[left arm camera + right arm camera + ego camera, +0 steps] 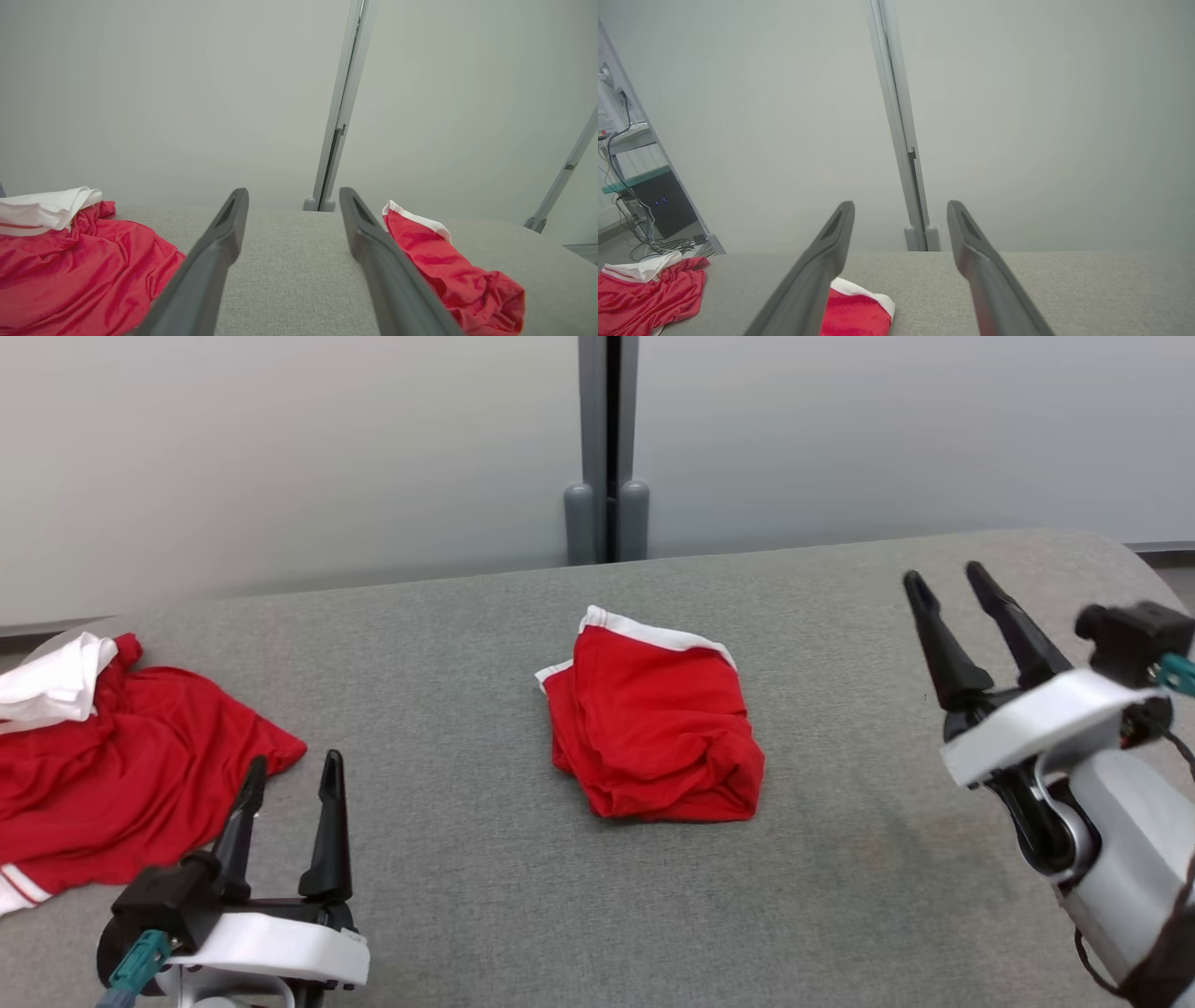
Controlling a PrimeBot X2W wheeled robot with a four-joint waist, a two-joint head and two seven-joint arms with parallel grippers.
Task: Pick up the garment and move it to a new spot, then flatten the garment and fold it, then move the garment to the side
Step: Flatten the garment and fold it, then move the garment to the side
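On grey table (467, 896), your folded red garment (653, 733): likely light, limp, slippery; pinch all layers edgewise; left gripper (295, 761), right gripper (943, 572) gape empty.

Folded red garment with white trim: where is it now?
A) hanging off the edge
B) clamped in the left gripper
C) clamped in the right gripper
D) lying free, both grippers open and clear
D: the folded red garment lies on the grey fabric surface, with left gripper and right gripper open, apart from it.
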